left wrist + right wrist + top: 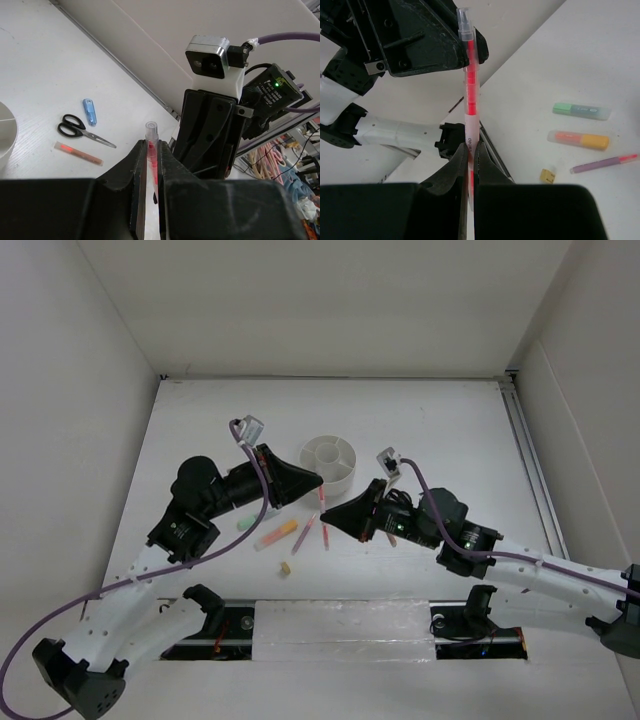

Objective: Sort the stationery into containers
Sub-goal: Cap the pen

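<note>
A red pen with a clear cap (pixel 321 502) hangs above the table, between the two gripper tips. My left gripper (pixel 318 483) is shut on it from the left; the pen (pixel 152 165) shows between its jaws (pixel 150 145). From the right, my right gripper (pixel 328 519) is shut on the same pen (pixel 470 85), its fingertips (pixel 470 146) pinching the lower barrel. The round white organizer (pixel 330 480) stands just behind them. On the table lie a green highlighter (pixel 246 522), an orange highlighter (pixel 277 535), a pink pen (pixel 304 533) and a small yellowish eraser (pixel 285 568).
In the left wrist view, black-handled scissors (pixel 80 130), a blue highlighter (pixel 89 111) and an orange pen (pixel 77 154) lie under the right arm's side. White walls close the table at the back and both sides. A rail runs along the right edge (pixel 340 625).
</note>
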